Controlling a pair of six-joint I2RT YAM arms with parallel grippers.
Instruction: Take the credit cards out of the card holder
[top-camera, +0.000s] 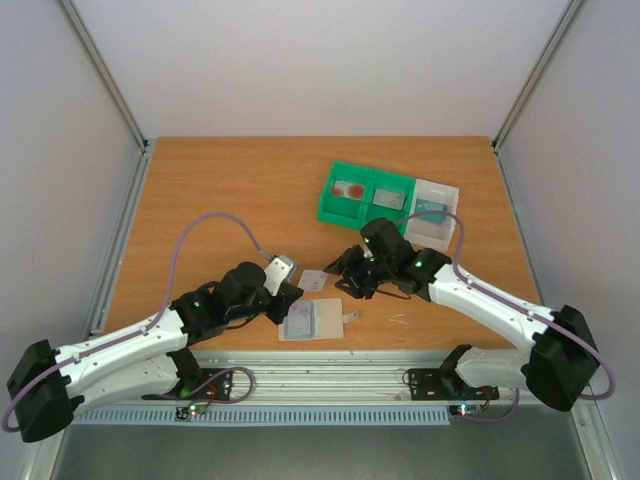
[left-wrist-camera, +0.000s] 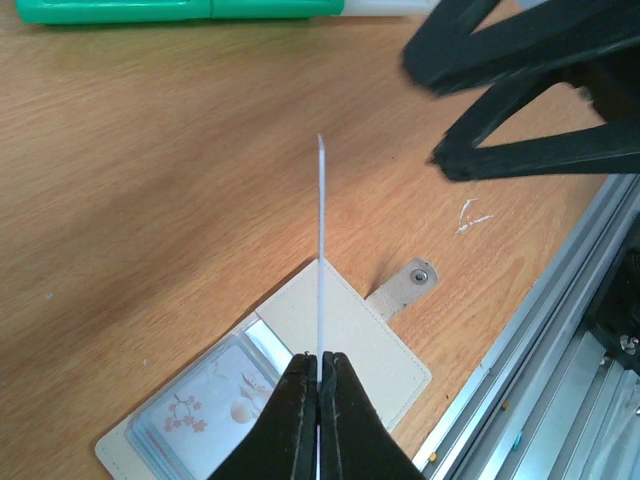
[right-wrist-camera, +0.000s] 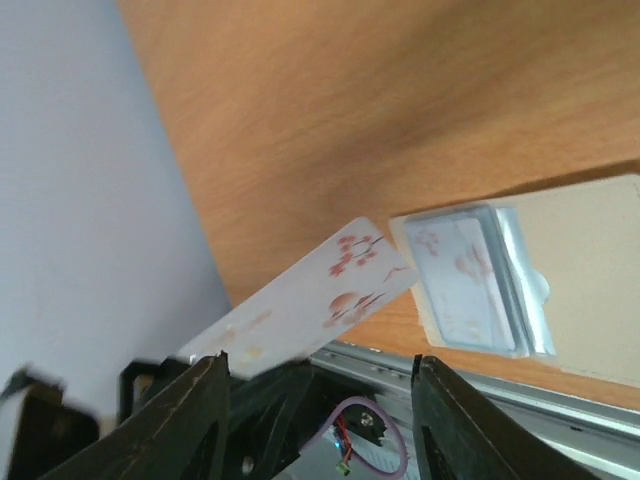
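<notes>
Clearly, a credit card (left-wrist-camera: 322, 230) stands pinched in the left end effector (left-wrist-camera: 320, 362).

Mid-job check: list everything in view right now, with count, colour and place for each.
card holder: one, beige with a clear pocket, lying open at the table's near edge
cards in holder: at least one, pale blossom print, in the clear pocket
held card: one, white with red blossoms, above the holder
green bin: one, two compartments, far side
red-marked card: one, bin's left compartment
greyish card: one, bin's right compartment
white tray: one, right of the bin
teal card: one, in the tray
table: one, wood
left tool: black, shut on the held card
right tool: black, open, empty
</notes>
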